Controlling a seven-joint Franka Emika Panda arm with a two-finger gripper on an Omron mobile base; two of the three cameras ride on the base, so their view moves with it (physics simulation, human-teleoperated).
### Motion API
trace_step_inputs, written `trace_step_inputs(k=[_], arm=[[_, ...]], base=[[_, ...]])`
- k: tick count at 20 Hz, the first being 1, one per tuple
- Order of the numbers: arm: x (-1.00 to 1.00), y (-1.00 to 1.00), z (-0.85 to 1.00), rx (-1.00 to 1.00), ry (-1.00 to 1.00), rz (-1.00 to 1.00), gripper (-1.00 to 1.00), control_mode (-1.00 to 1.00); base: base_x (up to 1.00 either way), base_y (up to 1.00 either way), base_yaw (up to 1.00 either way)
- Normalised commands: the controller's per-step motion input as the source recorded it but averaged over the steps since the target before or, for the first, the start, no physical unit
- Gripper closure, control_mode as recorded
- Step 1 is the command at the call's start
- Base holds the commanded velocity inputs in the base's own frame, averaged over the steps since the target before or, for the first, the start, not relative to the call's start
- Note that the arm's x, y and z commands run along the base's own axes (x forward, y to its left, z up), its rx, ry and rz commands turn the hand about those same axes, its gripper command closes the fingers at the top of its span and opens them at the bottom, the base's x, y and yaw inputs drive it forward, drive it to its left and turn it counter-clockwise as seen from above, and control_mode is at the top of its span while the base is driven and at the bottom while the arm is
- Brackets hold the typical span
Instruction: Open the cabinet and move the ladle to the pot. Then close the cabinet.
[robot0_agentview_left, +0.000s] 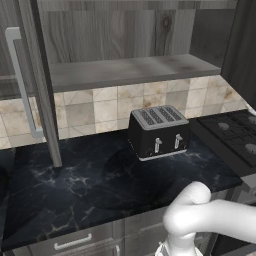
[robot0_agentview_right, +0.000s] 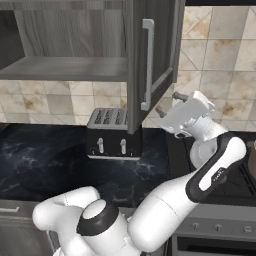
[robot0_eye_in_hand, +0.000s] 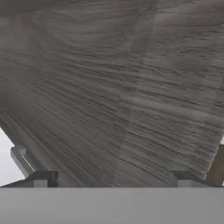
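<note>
The cabinet (robot0_agentview_left: 125, 70) stands open, and its pale grey shelf (robot0_agentview_right: 65, 67) is bare where I see it. Its left door (robot0_agentview_left: 30, 80) is swung out with a silver bar handle (robot0_agentview_left: 20, 85). The right door (robot0_agentview_right: 150, 55) is swung out too. My gripper (robot0_agentview_right: 170, 103) hangs just right of that door, level with its lower part, open, nothing between its fingers. In the hand view the gripper (robot0_eye_in_hand: 112, 179) faces the door's dark wood grain (robot0_eye_in_hand: 122, 87) from close by, with the bar handle (robot0_eye_in_hand: 19, 159) at lower left. The ladle is out of view, but the pot's edge shows on the stove at the far right.
A black four-slot toaster (robot0_agentview_left: 159, 131) sits on the dark marble counter (robot0_agentview_left: 75, 185) under the cabinet. A stove (robot0_agentview_left: 235, 135) adjoins the counter on the right. Drawer fronts with horizontal handles (robot0_agentview_left: 72, 243) run below the counter edge.
</note>
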Motion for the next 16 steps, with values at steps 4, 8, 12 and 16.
trace_step_inputs(k=[4,8,12,16], arm=[[-0.49,0.51,0.28,-0.03,-0.31,0.20,-1.00,-1.00],[-0.79,0.46,0.30,-0.15,-0.20,0.02,-1.00,-1.00],[-0.57,0.86,0.02,-0.28,-0.08,-0.33,-1.00,-1.00],[-0.05,0.62,-0.10,-0.16,0.00,-0.71,-1.00,-1.00]], base=[[0.00,0.00,0.00],[0.00,0.00,0.00],[0.00,0.00,0.00],[0.00,0.00,0.00]])
